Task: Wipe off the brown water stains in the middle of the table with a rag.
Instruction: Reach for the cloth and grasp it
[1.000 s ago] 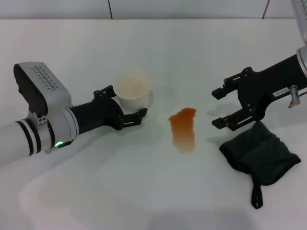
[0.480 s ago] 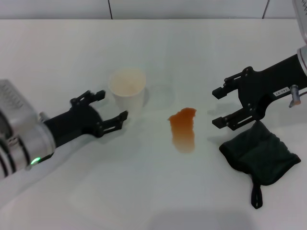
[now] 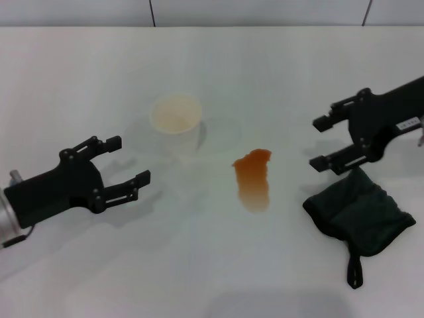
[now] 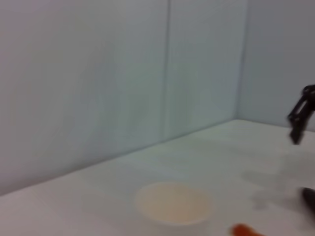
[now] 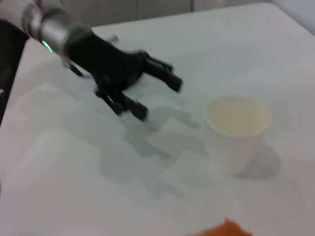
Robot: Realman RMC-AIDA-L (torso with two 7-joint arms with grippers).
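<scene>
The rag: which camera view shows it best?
The head view: the whole rag lies on the table, loop tab included, below the right end effector. The left wrist view shows perhaps a dark edge; the right wrist view shows none.

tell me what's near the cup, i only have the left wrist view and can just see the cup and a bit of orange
Observer: The orange is the brown water stains, an unwiped patch on the table just to the right of the paper cup.
Operator: where's the rag
Observer: The rag lies flat on the table right of the stain, apart from it, loop tab toward the near edge.
Operator: is anything holding it
Observer: No. The right gripper hovers open just above the rag's far-left corner, empty.
Operator: and my left gripper
Observer: The left gripper is open and empty, left of the cup and clear of it.
</scene>
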